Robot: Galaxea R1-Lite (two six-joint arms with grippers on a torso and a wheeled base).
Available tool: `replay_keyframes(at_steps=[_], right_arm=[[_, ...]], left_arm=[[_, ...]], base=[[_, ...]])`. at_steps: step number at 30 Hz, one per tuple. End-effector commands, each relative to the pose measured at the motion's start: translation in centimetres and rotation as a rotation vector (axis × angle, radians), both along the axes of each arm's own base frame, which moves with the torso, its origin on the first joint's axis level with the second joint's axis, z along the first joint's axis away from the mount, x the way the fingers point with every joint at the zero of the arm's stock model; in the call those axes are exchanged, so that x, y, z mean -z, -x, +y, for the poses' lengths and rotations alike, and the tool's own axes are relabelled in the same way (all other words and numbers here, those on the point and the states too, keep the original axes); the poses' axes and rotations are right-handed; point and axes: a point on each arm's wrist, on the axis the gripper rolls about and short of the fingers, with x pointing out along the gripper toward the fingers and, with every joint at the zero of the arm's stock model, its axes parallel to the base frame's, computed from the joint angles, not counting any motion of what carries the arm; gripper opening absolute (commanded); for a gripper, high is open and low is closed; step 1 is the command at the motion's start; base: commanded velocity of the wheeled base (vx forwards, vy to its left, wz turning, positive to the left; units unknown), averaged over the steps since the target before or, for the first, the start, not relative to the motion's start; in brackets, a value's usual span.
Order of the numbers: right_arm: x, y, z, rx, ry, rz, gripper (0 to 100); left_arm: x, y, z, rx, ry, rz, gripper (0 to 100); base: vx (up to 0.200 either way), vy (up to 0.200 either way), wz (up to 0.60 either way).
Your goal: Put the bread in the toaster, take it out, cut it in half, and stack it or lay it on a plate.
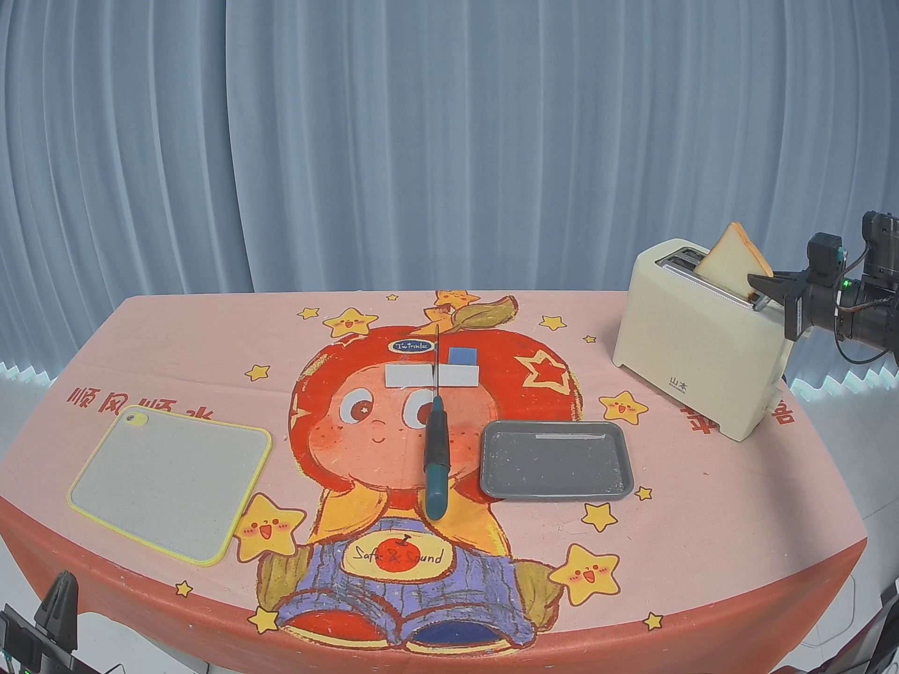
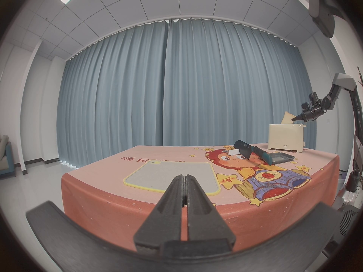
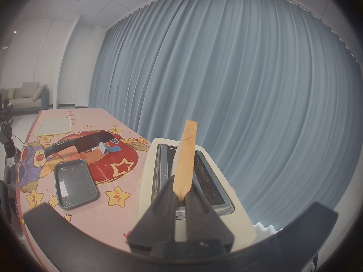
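Note:
A slice of bread [image 1: 733, 257] [image 3: 185, 159] stands tilted, half out of a slot of the cream toaster [image 1: 698, 341] [image 3: 196, 193] at the table's right back. My right gripper [image 1: 766, 288] [image 3: 182, 199] is shut on the bread's near corner, just above the toaster top. The teal-handled knife [image 1: 436, 442] rests with its blade on a small white and blue stand [image 1: 440, 373] at mid table. A grey tray-like plate [image 1: 555, 461] lies right of the knife. My left gripper [image 2: 184, 193] is shut on nothing, off the table's near left corner.
A grey cutting board with a yellow rim [image 1: 169, 481] [image 2: 172, 174] lies at the table's front left. The pink cartoon tablecloth [image 1: 730, 517] covers the table. A blue curtain hangs close behind the table and toaster.

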Motion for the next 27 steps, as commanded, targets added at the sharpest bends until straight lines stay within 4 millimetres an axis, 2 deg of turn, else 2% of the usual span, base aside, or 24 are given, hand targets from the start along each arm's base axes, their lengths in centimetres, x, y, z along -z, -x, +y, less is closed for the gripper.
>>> replay_keyframes(at_steps=[1,2,18,22,27], right_arm=[[0.1,-0.1,0.0,0.002,0.001,0.003,0],[0.1,-0.1,0.0,0.002,0.002,0.003,100],[0.3,-0.1,0.0,0.004,-0.001,0.000,100],[-0.5,0.1,-0.1,0.010,-0.010,-0.023,100],[-3.3,1.9,0.3,0.029,-0.083,-0.068,100]], left_arm=[[0.5,0.0,0.0,0.000,0.000,0.001,0],[0.5,0.0,0.0,0.000,0.000,0.001,0],[0.5,0.0,0.0,0.000,0.000,0.001,0],[0.5,0.0,0.0,0.000,0.000,0.001,0],[0.5,0.0,0.0,0.000,0.000,0.001,0]], base=[[0.000,0.000,0.00],[0.000,0.000,0.00],[0.000,0.000,0.00],[0.000,0.000,0.00],[0.000,0.000,0.00]])
